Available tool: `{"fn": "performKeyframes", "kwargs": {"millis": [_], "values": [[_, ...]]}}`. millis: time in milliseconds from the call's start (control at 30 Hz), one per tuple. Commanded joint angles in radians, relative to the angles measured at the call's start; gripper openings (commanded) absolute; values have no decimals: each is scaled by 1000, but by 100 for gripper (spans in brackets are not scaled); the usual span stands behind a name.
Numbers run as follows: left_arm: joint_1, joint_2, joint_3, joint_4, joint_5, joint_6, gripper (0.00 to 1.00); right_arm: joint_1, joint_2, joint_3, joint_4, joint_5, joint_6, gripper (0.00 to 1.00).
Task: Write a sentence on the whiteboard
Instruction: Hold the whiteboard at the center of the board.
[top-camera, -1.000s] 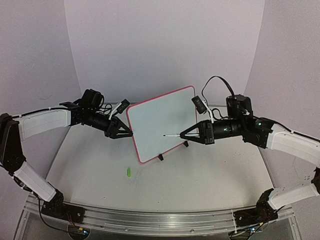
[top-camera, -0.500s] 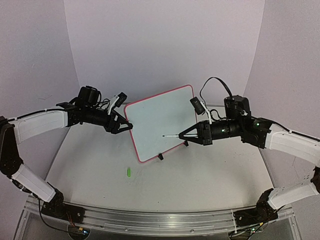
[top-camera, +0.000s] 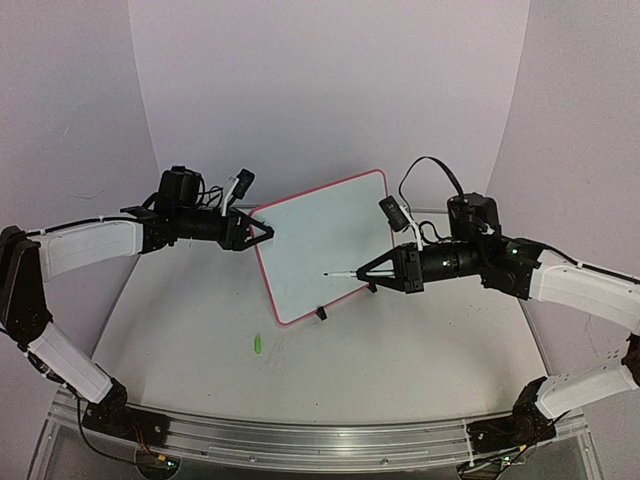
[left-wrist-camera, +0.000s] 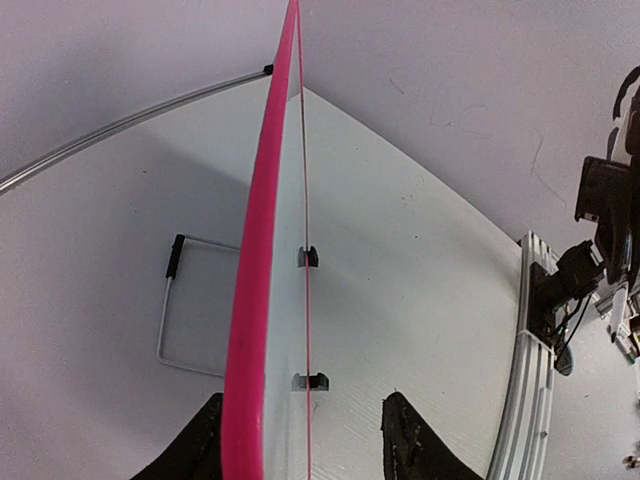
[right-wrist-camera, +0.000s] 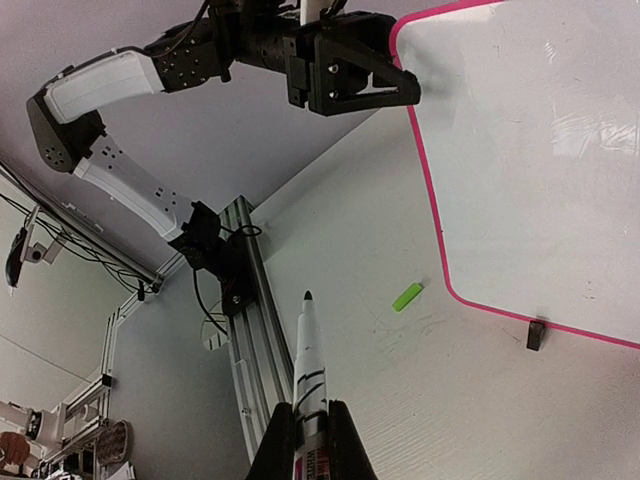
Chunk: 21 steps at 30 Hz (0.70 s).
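Observation:
The whiteboard, white with a pink-red frame, stands tilted on the table's middle; no sentence shows on its face. My left gripper is at the board's upper left corner. In the left wrist view its open jaws straddle the pink edge; the right finger stands clear of it. My right gripper is shut on a white marker, whose dark tip points left, out in front of the board's face. In the right wrist view the marker sticks out from between the shut fingers.
A small green cap lies on the table in front of the board's lower left corner. Black clip feet and a wire stand hold the board up. A metal rail runs along the near edge.
My left gripper has risen and moved right, from beside the board's left edge to astride its upper left corner. The right gripper with the marker has shifted slightly left.

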Motion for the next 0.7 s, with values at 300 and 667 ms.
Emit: {"fn": "performKeyframes", "kwargs": {"millis": [300,667], "values": [[13,45,-58,238,147,-90,8,10,-35,-24,77,18,20,0],[16,121,3,153,349,-81,0,15,-45,-20,79,38,45,0]]}}
